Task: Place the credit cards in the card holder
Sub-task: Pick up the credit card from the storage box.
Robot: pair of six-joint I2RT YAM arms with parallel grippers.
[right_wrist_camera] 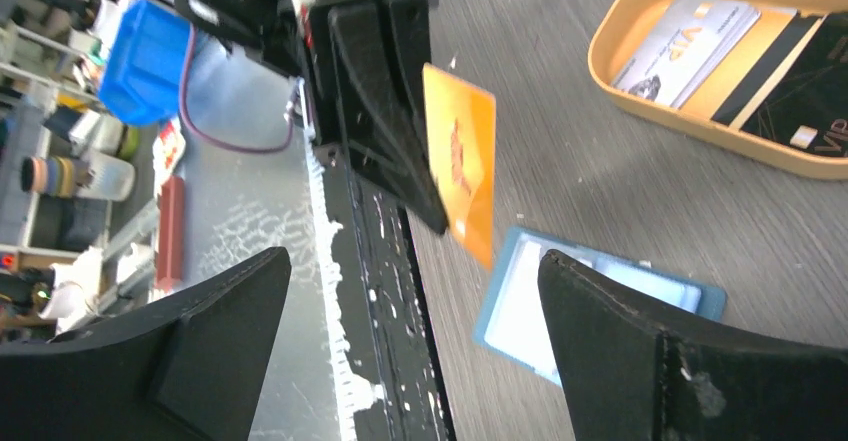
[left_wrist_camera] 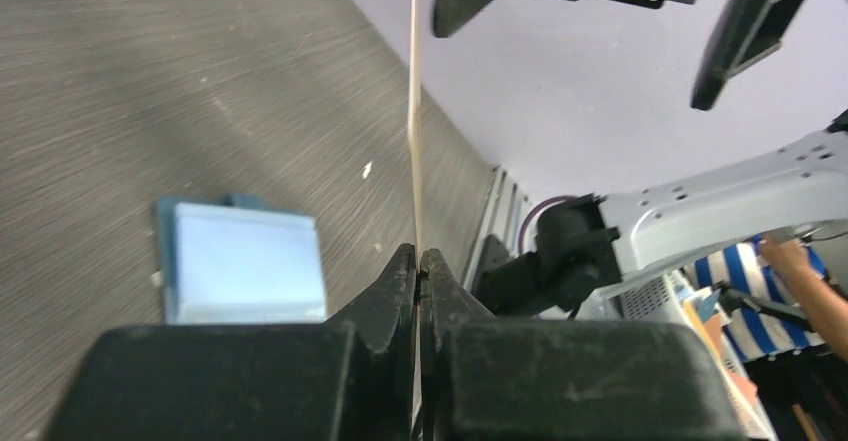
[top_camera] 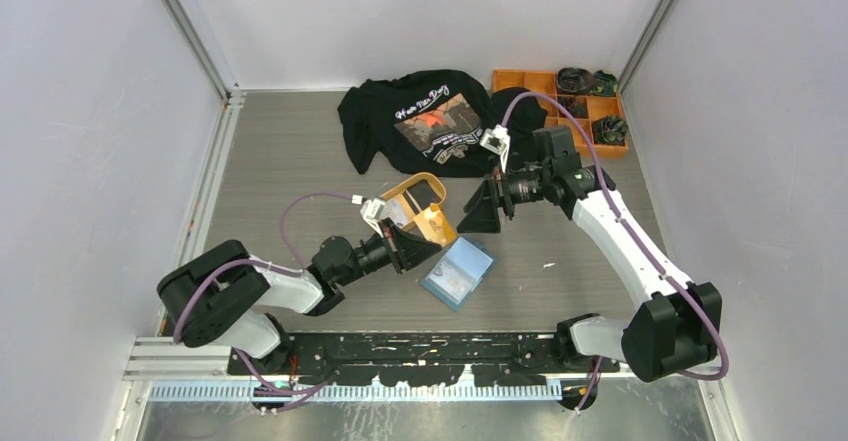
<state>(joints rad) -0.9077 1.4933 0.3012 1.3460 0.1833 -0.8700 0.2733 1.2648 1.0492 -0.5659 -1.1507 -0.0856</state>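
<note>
1. Your left gripper (top_camera: 408, 244) is clenched on the orange-tan card (right_wrist_camera: 462, 156). It pinches one edge, so the card stands on edge in the air, just beyond the far-left corner of the card holder (top_camera: 457, 272).
2. The card holder lies open and flat on the table (top_camera: 300, 161) with its pale blue inner pockets facing up. Neither gripper touches it.
3. Your right gripper (top_camera: 484, 209) is released, its jaws spread wide and grasping nothing. It hangs on the far side of the card holder, pointed towards the held card but apart from it.
4. The other credit cards (right_wrist_camera: 690, 31), some light and some black, lie stacked in the orange oval tray (right_wrist_camera: 610, 56). The tray sits near the card holder, just beyond it.
</note>
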